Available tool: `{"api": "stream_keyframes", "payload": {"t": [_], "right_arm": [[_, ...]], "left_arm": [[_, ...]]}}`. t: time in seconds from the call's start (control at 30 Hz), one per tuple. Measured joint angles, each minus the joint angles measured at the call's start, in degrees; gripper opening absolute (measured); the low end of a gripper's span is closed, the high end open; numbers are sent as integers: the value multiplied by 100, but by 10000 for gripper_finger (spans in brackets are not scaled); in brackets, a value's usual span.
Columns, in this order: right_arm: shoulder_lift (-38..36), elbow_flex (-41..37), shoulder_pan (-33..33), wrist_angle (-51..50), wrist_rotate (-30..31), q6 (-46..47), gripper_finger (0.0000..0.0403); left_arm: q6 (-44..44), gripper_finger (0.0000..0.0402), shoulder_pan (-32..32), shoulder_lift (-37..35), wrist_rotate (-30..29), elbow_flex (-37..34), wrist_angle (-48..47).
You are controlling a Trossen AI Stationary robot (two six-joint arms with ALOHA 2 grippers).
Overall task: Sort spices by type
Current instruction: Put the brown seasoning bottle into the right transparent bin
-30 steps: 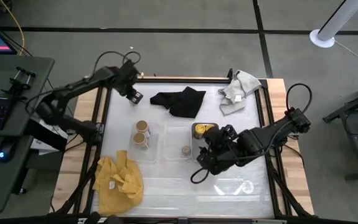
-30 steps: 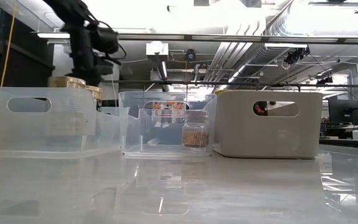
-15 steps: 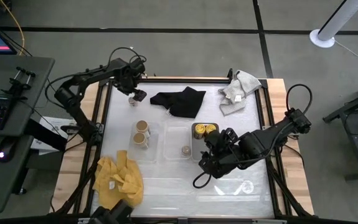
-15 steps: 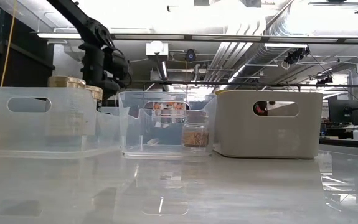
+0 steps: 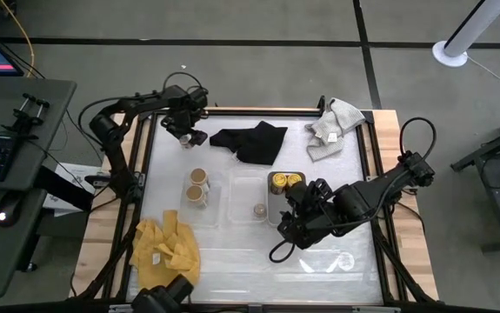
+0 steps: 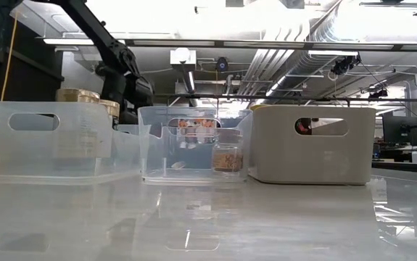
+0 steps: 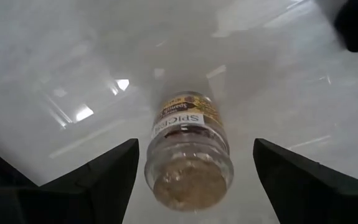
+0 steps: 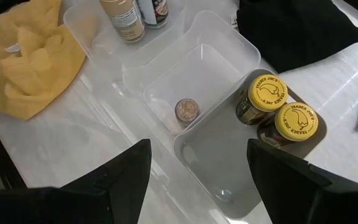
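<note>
A tiny brownish spice jar (image 7: 188,155) with a printed label stands on its base on the white table at the far left, also seen from above (image 5: 189,139). My left gripper (image 7: 196,146) hangs open over it, a finger on either side, neither touching. Two tan-topped jars (image 5: 196,184) stand in the left clear tray (image 5: 212,198). Another tiny jar (image 8: 187,111) stands in the middle clear tray (image 8: 166,68). Two yellow-topped jars (image 8: 281,106) stand in the grey tray (image 8: 216,162). My right gripper (image 8: 198,149) hovers open and holding nothing above the grey tray's near end (image 5: 286,223).
A black cloth (image 5: 250,141) lies at the far middle, just right of my left gripper. A grey cloth (image 5: 332,126) lies at the far right and a yellow cloth (image 5: 167,252) at the near left. Bare table runs along the near edge (image 5: 319,265).
My left gripper has gone down toward the table at the far left, while its arm has swung in toward the far edge. The tiny jar now stands on the table under it.
</note>
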Motion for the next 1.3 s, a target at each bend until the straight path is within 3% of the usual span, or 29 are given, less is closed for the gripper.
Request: {"api": "stream_keyframes", "payload": {"t": [0.13, 0.23, 0.43, 0.63, 0.87, 0.97, 1.1, 1.3], "right_arm": [[0, 0, 0, 0, 2, 1, 261], [0, 0, 0, 0, 2, -3, 261], [0, 0, 0, -2, 2, -8, 261], [0, 0, 0, -37, 4, -21, 261], [0, 0, -1, -154, 34, -174, 261], [0, 0, -15, -316, 72, -197, 261], [0, 0, -15, -541, 74, -281, 261], [0, 0, -15, -948, 48, -281, 261]], "left_arm": [[-24, 295, 0, 62, -122, 0, 102], [-102, 265, 0, 60, -141, 0, 160], [-149, 132, -7, 44, -160, 3, 141], [-101, 128, -1, -289, -164, 85, 128], [-39, 128, -235, -1333, -116, 875, 272], [-84, 128, -819, -1815, 161, 1097, 360], [-277, 128, -2185, -2313, 162, 1121, 404], [-788, 128, -4516, -2153, -280, 1123, 587]]}}
